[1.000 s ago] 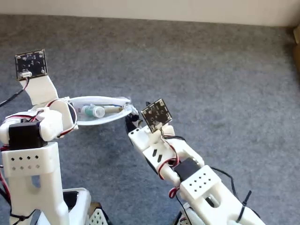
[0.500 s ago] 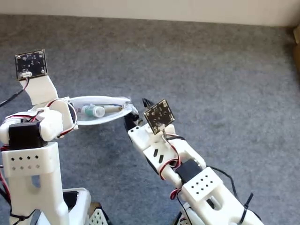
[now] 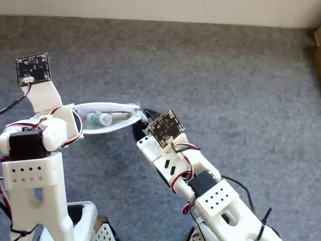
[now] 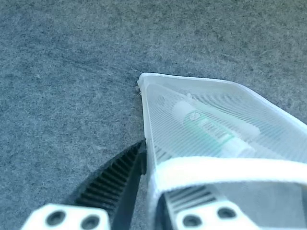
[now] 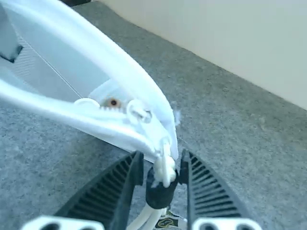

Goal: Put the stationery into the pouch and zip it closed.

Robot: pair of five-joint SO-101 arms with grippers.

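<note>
The white mesh pouch [image 3: 114, 126] is held up above the grey carpet, its mouth gaping along the top. Inside it lies a green-and-white tube [image 3: 99, 119], seen through the mesh [image 4: 206, 125] in the left wrist view. My left gripper [image 4: 148, 160] is shut on the pouch's [image 4: 249, 110] end edge, at the left end in the high view. My right gripper [image 3: 141, 122] sits at the pouch's right end. Up close, the right gripper [image 5: 162, 160] is closing around the zipper pull [image 5: 163, 173], a white cord with a black bead hanging from the pouch's [image 5: 96, 52] corner.
Grey carpet [image 3: 235, 85] spreads open to the right and far side of the pouch. A pale wall [image 3: 200, 10] runs along the far edge. Both arm bases [image 3: 35, 186] stand near the front edge.
The right wrist has turned and shifted slightly left at the pouch's right end, so more of a black finger shows. Pouch and left arm have stayed put.
</note>
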